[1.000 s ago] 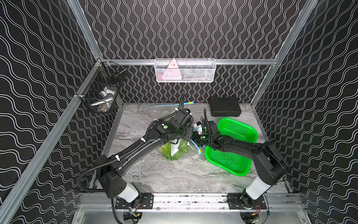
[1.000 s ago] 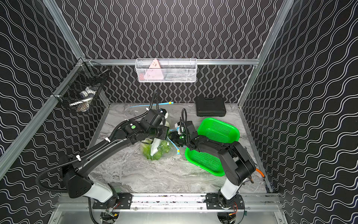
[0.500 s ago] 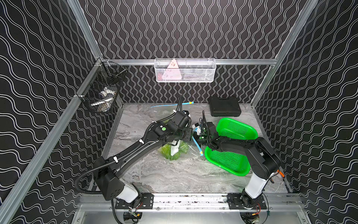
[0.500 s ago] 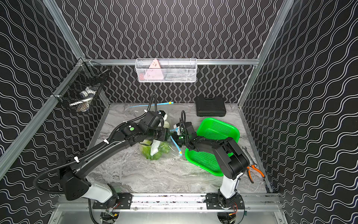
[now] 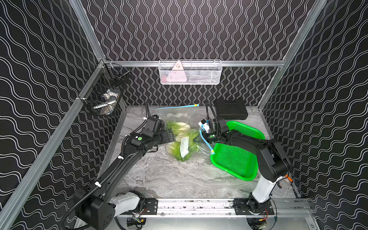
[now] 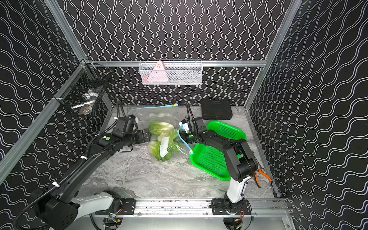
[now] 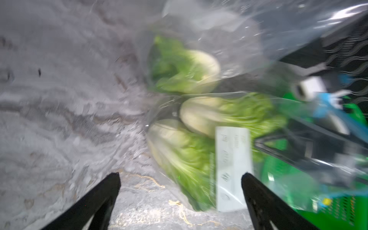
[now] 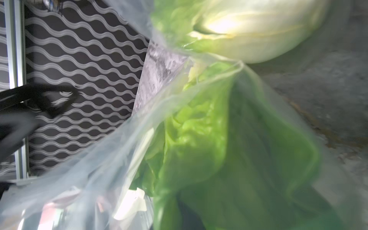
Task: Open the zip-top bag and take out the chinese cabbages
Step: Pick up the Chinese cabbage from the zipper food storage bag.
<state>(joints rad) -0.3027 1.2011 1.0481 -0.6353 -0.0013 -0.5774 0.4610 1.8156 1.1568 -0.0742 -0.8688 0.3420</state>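
Top views give us the wide shot: in both top views a grey marble table (image 5: 169,179) carries a green basket (image 5: 235,161) on the robot's right. Just beside its rim, between the two arms, lies the clear zip-top bag (image 5: 200,148). Two chinese cabbages (image 5: 179,129) are inside it, bunched together under the film; the third is in a second zip-top bag behind it. The left wrist view shows their white stem bases and crinkled green leaves through the plastic. We cannot tell whether the bag's mouth is parted.

The left gripper (image 7: 180,175) hangs just short of the bag with its jaws spread wide and nothing between them. The right gripper (image 5: 198,140) is closed. From the film drawn tight up to its wrist camera, we judge it pinched on the bag near the blue zip strip (image 5: 206,142), though its fingertips are hidden. A white label (image 7: 233,169) sits on the bag's face over the cabbages.

We reckon the heads are light and soft, with leaves that bruise and tear, and the film slippery and limp. The firm white base is the place to grip each one, gently, while the zip edge is held.
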